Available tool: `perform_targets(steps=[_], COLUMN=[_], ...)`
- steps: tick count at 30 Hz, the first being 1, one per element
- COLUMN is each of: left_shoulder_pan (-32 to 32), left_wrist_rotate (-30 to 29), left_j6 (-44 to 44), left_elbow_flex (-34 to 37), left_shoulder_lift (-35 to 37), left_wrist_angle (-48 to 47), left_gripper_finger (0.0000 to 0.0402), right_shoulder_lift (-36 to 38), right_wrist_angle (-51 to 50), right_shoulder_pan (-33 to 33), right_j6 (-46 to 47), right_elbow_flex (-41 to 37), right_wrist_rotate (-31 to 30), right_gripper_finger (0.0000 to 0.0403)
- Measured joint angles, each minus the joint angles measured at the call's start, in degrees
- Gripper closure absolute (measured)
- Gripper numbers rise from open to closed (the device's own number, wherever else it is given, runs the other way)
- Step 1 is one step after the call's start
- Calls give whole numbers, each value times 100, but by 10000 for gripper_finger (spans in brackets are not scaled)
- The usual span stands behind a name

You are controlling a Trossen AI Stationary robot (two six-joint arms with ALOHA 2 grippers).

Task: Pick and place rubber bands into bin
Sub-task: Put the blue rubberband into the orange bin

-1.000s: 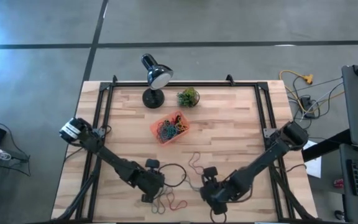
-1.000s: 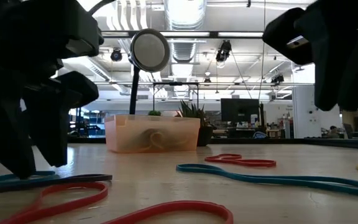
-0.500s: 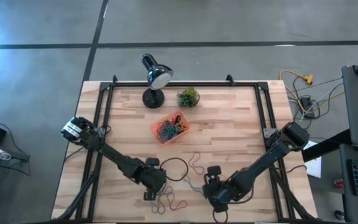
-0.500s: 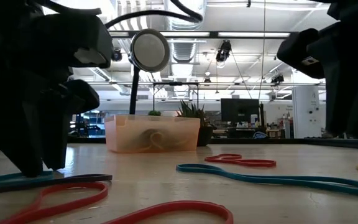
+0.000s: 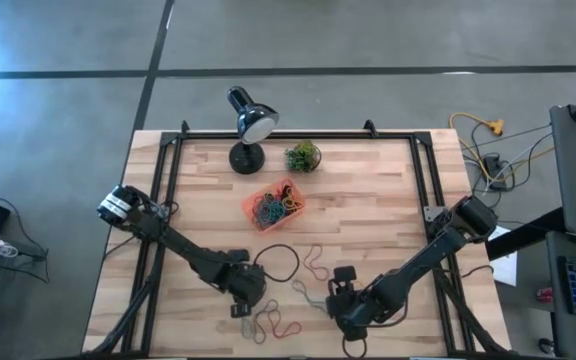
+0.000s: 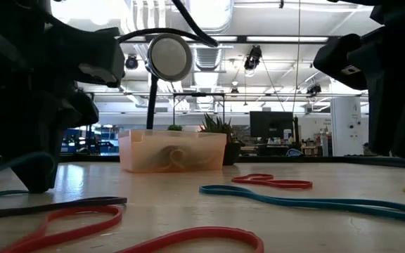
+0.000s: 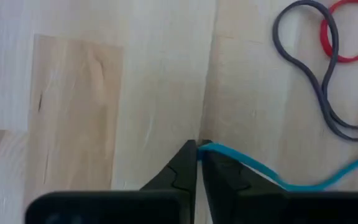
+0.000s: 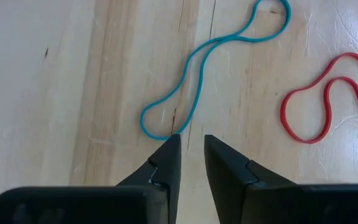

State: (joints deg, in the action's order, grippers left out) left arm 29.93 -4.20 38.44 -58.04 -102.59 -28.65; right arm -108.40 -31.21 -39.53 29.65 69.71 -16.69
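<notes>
The bin sits mid-table with several rubber bands inside; in the low view it is the translucent orange tray. Loose rubber bands lie near the front edge: a red one, a teal one, a grey one and red loops. My left gripper is shut on another teal rubber band. My right gripper stands open just short of the near end of the teal band, with nothing between its fingers. My left gripper pinches the teal band at one spot between its two fingertips. The fingers come from above, pointing steeply down. One strand leaves the tips and trails off along the wood. In the low view that strand rises in an arc off the table.
A black desk lamp and a small potted plant stand at the far side behind the bin. A black cable loop lies beside my left arm. Black rails run along the table's left and right sides.
My left gripper has shifted a little toward the table's far side, rolled about its own axis and shut, taking hold of the teal band. The band's held part, flat on the table before, now arcs up off the wood.
</notes>
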Motion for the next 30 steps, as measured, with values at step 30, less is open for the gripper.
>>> perform_targets(steps=[30], left_shoulder_pan=[-37], left_wrist_rotate=[-2954], left_j6=[-2071], left_elbow_flex=[-505], left_shoulder_lift=[1536], left_wrist_angle=[-85], left_gripper_finger=[401], right_shoulder_lift=[0], right_wrist_angle=[1], right_shoulder_pan=[-22], right_j6=[37], right_elbow_flex=[-35], right_wrist_rotate=[4], right_gripper_finger=[344])
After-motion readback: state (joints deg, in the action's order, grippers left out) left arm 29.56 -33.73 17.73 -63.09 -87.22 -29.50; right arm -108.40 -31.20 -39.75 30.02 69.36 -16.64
